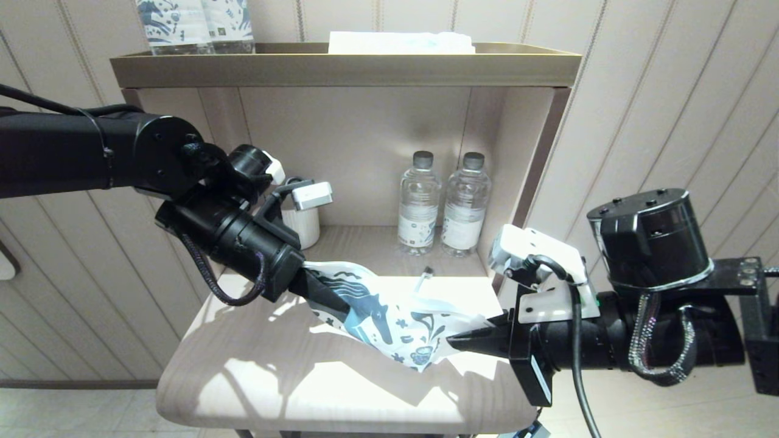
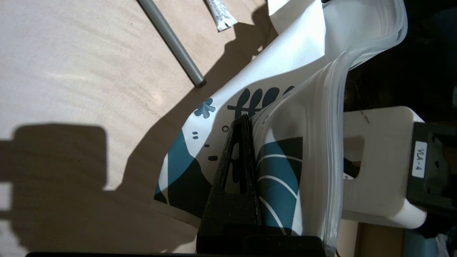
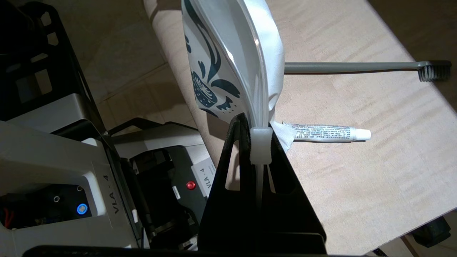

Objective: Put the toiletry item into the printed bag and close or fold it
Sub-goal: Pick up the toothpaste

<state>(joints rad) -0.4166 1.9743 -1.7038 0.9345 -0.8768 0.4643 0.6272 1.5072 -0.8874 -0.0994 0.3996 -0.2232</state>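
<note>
The step in hand is holding the printed bag [image 1: 389, 316] up by its two ends. The left gripper [image 1: 325, 298] has its fingers closed on the end nearer the white cup; the right gripper [image 1: 471, 339] is pinched on the zip slider at the opposite end. The toothbrush [image 3: 357, 67] lies flat on the tabletop [image 1: 255, 371] between bag and bottles, long axis running toward them, bristle head nearest them, beside a toothpaste tube [image 3: 328, 133]. Next, I judge, one gripper must release to fetch the toothbrush.
</note>
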